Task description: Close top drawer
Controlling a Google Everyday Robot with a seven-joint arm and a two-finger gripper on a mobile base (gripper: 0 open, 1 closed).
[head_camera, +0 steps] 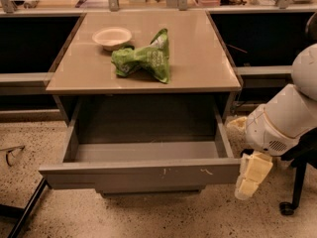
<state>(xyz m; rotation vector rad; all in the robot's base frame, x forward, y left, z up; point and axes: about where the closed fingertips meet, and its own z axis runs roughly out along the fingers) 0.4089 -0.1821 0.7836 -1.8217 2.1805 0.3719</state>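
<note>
The top drawer is pulled far out of the grey cabinet. Its flat front faces me with small whitish scuffs right of centre, and its plain grey interior holds nothing. My white arm comes in from the right. The gripper, with pale yellow fingers pointing down, hangs just past the drawer front's right end, close beside it and at about its height.
The tan cabinet top carries a white bowl and a crumpled green chip bag. A black chair base with a caster stands at the right. A dark leg crosses the speckled floor at the lower left.
</note>
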